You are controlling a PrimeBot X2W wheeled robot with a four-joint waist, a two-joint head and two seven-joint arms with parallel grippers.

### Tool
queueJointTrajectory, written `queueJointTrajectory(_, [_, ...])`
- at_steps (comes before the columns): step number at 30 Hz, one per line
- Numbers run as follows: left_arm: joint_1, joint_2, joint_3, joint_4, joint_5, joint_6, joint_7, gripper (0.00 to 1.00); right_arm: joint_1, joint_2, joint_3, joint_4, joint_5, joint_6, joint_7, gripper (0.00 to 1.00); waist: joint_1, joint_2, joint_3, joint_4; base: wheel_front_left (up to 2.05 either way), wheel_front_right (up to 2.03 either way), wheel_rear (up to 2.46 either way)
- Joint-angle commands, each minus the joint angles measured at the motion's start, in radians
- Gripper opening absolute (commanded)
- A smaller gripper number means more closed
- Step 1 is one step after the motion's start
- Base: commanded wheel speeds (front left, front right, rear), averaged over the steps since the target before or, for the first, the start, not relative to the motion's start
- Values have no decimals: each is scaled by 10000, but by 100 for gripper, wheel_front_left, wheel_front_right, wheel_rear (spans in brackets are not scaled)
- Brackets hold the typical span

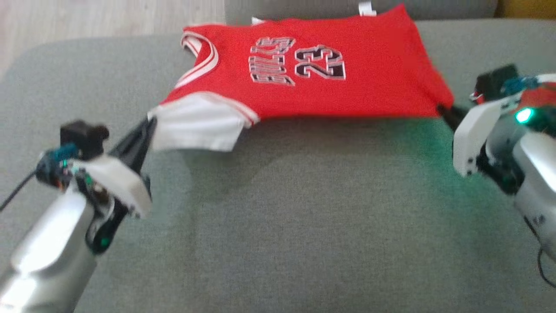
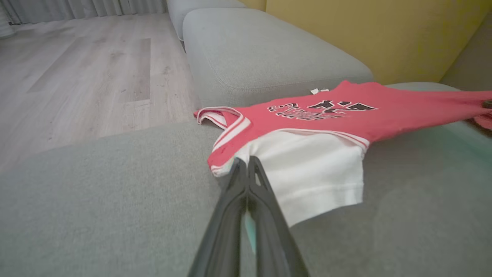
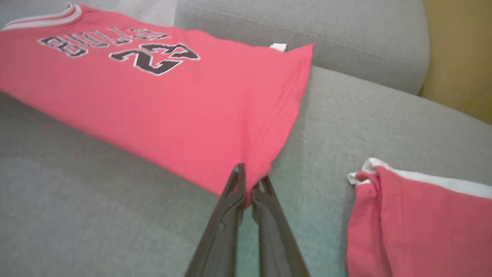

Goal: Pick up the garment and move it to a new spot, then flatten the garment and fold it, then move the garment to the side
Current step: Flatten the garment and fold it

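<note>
Left end effector closed on the garment at its white sleeve, mid-left of frame; right end effector closed on its hem corner, mid-right. Garment stretched between the 2, long axis left-right, upper centre over the sofa cushion. Judged: next move needs both arms together.

Lettering on the jersey: BULLS and 23
Both are printed in black characters with pale outlines on the jersey's red chest, near the far edge of the grey cushion. They read sideways in the head view and nearly upright in the right wrist view, with BULLS above 23. In the left wrist view the print is too foreshortened to read. A small white tag on the jersey's far side is too small to read.
</note>
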Motion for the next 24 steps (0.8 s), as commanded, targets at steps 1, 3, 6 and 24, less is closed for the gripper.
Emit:
queueJointTrajectory(1, [29,732,360,-591,-194,19,176,0,243,-421,229,-440,278,-7,191,0,3,-1,-443,2,0,0,0])
queueJointTrajectory(3, [538,1036,358,-1117,-394,30,413,0,592,-683,552,-761,612,-7,450,0,3,-1,-721,-2,0,0,0])
queueJointTrajectory(6, [1707,1541,305,-2164,-768,276,930,0,1439,-1022,1030,-1309,1329,-7,814,0,3,-1,-1526,-64,0,0,0])
queueJointTrajectory(24, [4337,3010,281,-6302,-1612,1842,2615,0,3127,-1917,854,-3589,2668,-7,1684,0,3,-1,-1934,-279,0,0,0])
